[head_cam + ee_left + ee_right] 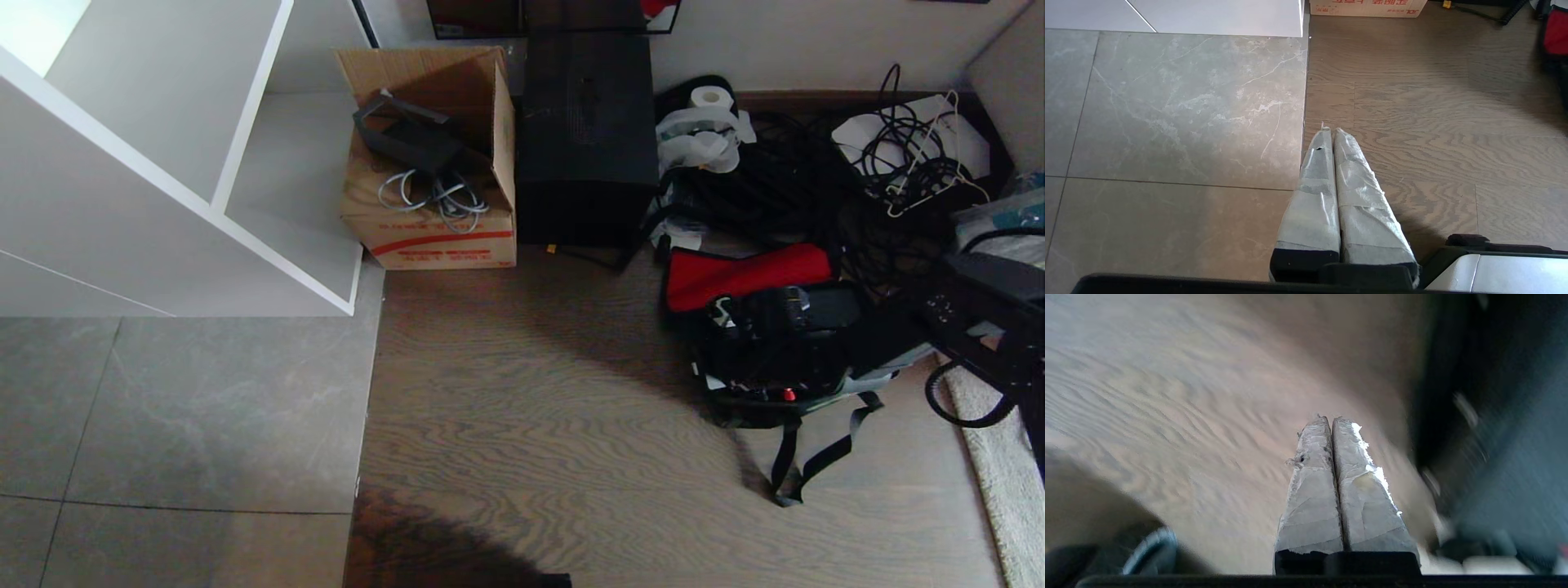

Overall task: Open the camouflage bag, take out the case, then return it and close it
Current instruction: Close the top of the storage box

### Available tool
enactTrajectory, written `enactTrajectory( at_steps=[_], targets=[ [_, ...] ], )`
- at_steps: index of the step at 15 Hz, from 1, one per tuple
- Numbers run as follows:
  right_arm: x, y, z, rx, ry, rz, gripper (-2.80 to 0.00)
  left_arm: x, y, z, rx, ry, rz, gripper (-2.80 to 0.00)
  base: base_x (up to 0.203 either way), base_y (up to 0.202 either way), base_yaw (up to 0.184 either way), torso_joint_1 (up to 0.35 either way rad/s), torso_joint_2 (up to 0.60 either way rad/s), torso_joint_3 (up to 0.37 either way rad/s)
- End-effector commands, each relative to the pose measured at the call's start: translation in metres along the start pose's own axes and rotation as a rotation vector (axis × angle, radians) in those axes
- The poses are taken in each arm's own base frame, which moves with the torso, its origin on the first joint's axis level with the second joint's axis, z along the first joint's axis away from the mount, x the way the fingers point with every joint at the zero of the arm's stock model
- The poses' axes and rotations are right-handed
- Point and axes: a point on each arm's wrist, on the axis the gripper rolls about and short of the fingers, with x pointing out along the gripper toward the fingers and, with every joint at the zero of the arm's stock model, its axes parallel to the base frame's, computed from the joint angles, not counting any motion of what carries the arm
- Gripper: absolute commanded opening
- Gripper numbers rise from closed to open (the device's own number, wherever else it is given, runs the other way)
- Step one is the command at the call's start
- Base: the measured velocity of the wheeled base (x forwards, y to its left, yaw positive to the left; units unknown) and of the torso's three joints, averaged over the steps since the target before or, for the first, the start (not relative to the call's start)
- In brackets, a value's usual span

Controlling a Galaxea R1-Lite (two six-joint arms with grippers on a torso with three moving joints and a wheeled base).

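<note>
The camouflage bag (890,380) lies open on the wood floor at the right, its red lining flap (743,273) folded back and its black strap (796,457) trailing toward me. A black case (775,351) with a small red latch (789,394) sits in the opening. My right arm (980,314) reaches in from the right, over the bag. In the right wrist view my right gripper (1332,418) is shut and empty above the wood floor, with the dark bag (1494,416) blurred beside it. The left gripper (1329,130) hangs shut and empty over the seam between tile and wood, far from the bag.
A tall black box (588,139) and an open cardboard box (433,220) stand against the back wall. White shelving (163,163) fills the left. Tangled cables (914,163) and a paper roll (709,98) lie behind the bag, and a pale rug (996,457) lies at the right.
</note>
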Motion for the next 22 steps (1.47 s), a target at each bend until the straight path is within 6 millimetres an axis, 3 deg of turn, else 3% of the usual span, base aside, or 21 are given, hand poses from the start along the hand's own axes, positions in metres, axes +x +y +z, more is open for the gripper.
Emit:
enactTrajectory(
  at_steps=[1, 2, 7, 11, 13, 18, 20, 22],
  targets=[
    [0.020, 0.002, 0.001, -0.022, -0.028, -0.005, -2.80, 0.000, 0.000, 0.000, 0.000, 0.000, 0.000, -2.80, 0.000, 0.000, 0.000, 0.000, 0.00, 0.000],
    [0.028, 0.000, 0.002, -0.038, -0.035, -0.038, 0.00, 0.000, 0.000, 0.000, 0.000, 0.000, 0.000, -2.80, 0.000, 0.000, 0.000, 0.000, 0.00, 0.000],
    [0.060, -0.008, 0.002, -0.133, -0.066, -0.197, 0.00, 0.000, 0.000, 0.000, 0.000, 0.000, 0.000, -2.80, 0.000, 0.000, 0.000, 0.000, 0.00, 0.000],
    [0.069, -0.010, 0.000, -0.174, -0.094, -0.229, 0.00, 0.000, 0.000, 0.000, 0.000, 0.000, 0.000, -2.80, 0.000, 0.000, 0.000, 0.000, 0.00, 0.000],
    [0.062, -0.019, -0.002, -0.204, -0.070, -0.245, 0.00, 0.000, 0.000, 0.000, 0.000, -0.001, 0.000, -2.80, 0.000, 0.000, 0.000, 0.000, 0.00, 0.000],
    [0.028, -0.075, -0.013, -0.297, 0.030, -0.337, 0.00, 0.000, 0.000, 0.000, 0.000, -0.002, 0.000, -2.80, 0.000, 0.000, 0.000, 0.000, 0.00, 0.000],
    [0.014, -0.086, -0.018, -0.315, 0.098, -0.336, 0.00, 0.000, 0.000, 0.000, 0.000, 0.000, 0.001, -2.80, 0.000, 0.000, 0.000, 0.000, 0.00, 0.000],
    [0.015, -0.085, -0.018, -0.305, 0.096, -0.330, 0.00, 0.000, 0.000, 0.000, 0.000, 0.000, 0.000, -2.80, 0.000, 0.000, 0.000, 0.000, 0.00, 0.000]
  ],
)
